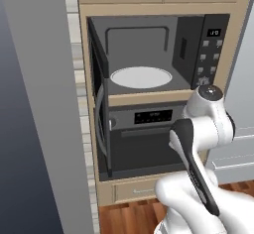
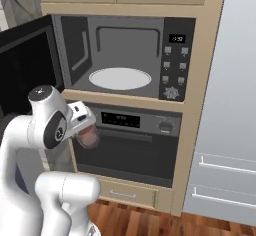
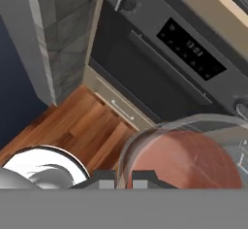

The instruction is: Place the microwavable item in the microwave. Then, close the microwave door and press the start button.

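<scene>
The microwavable item, a clear glass cup with pinkish food inside point(image 2: 89, 138), hangs in front of the oven, below the microwave's level. My gripper point(image 2: 83, 125) is shut on its rim. In the hand view the cup point(image 3: 189, 160) is seen from above at the lower right, and the gripper point(image 3: 125, 178) pinches the rim's left wall between its fingertips point(image 3: 104, 178). The microwave point(image 1: 141, 39) point(image 2: 129, 42) stands open, with its white turntable point(image 1: 141, 77) point(image 2: 120, 78) bare. The microwave door point(image 1: 98, 74) point(image 2: 27, 65) is swung wide to the left. The button panel point(image 1: 211, 49) point(image 2: 176, 65) sits on the right.
An oven point(image 1: 144, 144) point(image 2: 132, 147) point(image 3: 160, 63) with a display and horizontal handle sits directly under the microwave, with a drawer point(image 2: 122, 194) below it. A grey wall point(image 1: 34, 104) stands at the left and pale cabinet fronts point(image 2: 225, 130) at the right. The floor point(image 3: 77, 126) is wood.
</scene>
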